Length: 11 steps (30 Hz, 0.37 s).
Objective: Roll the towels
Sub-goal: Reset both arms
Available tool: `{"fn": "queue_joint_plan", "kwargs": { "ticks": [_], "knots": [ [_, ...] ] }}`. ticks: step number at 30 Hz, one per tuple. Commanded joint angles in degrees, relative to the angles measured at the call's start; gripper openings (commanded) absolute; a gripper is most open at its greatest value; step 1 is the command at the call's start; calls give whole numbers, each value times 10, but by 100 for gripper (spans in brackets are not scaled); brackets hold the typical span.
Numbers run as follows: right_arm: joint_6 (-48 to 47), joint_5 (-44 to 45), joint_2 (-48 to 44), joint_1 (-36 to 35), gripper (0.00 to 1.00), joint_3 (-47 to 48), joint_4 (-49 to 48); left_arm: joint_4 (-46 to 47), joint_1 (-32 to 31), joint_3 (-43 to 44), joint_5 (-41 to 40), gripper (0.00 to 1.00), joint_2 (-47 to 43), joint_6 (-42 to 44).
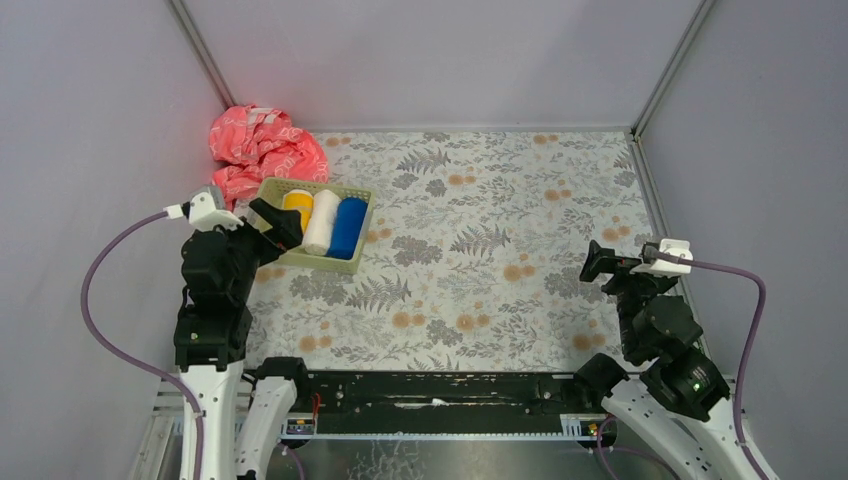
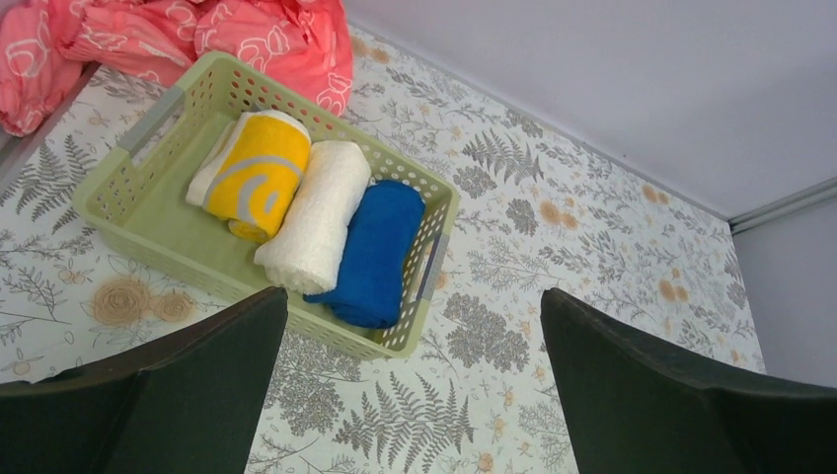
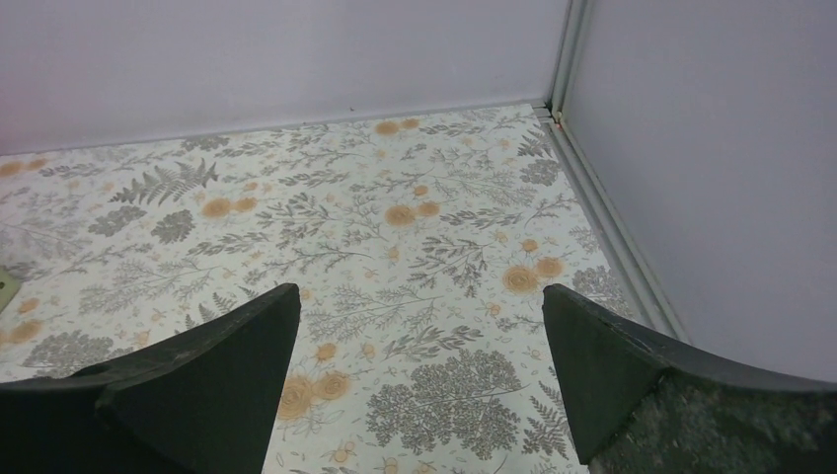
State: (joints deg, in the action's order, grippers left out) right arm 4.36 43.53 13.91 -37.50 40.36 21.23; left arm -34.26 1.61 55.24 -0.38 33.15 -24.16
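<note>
Three rolled towels lie side by side in a light green basket (image 1: 325, 262) at the table's left. They are the yellow-orange towel (image 1: 297, 208), the cream-white towel (image 1: 322, 222) and the royal blue towel (image 1: 348, 227). The left wrist view shows the yellow-orange towel (image 2: 259, 176), the cream-white towel (image 2: 318, 215) and the blue towel (image 2: 380, 252) in the basket (image 2: 296, 79). My left gripper (image 1: 278, 222) is open and empty at the basket's near left corner, also seen from the wrist (image 2: 415, 296). My right gripper (image 1: 597, 262) is open and empty at the right, over bare table (image 3: 420, 291).
A crumpled pink-red cloth (image 1: 262, 145) with white pattern lies behind the basket in the back left corner, also in the left wrist view (image 2: 247, 35). Grey walls close the table on three sides. The floral table cover (image 1: 480, 240) spreads between the arms.
</note>
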Motion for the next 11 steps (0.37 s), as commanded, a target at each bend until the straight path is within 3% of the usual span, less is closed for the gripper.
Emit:
{"fn": "queue_joint_plan", "kwargs": {
  "ticks": [1, 11],
  "knots": [
    [-16, 40, -12, -2, 99, -16, -32, 23, 1, -9, 18, 100, 0, -2],
    [-14, 42, -13, -2, 99, -27, -38, 27, -4, -22, 10, 100, 0, -1]
  ]
}}
